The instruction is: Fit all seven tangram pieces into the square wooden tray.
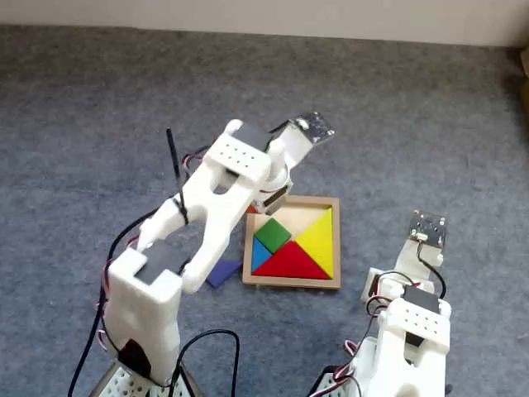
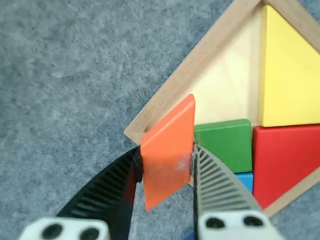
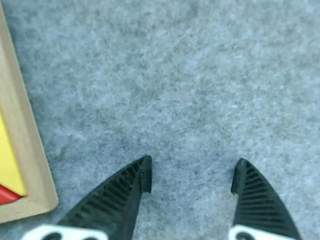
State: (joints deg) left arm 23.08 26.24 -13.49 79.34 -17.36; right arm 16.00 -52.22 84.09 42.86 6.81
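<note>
Left claw (image 2: 166, 154) clamped on the orange piece (image 2: 169, 125); right claw (image 3: 192, 167) spread wide over bare carpet.
We see the grey carpeted surface (image 1: 83, 124) run back to a pale wall (image 1: 248, 15). The orange piece's long axis follows the fingers, its far end over a corner of the wooden tray (image 2: 165, 95). Inside lie the yellow piece (image 1: 318, 236), red piece (image 1: 289, 263), green piece (image 1: 273, 234) and blue piece (image 1: 259, 255); the purple piece (image 1: 221, 271) lies just outside.

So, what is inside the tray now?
Inside lie the yellow piece, red piece, green piece and blue piece, beside bare wood. The orange piece in the left gripper hides part near a corner.
</note>
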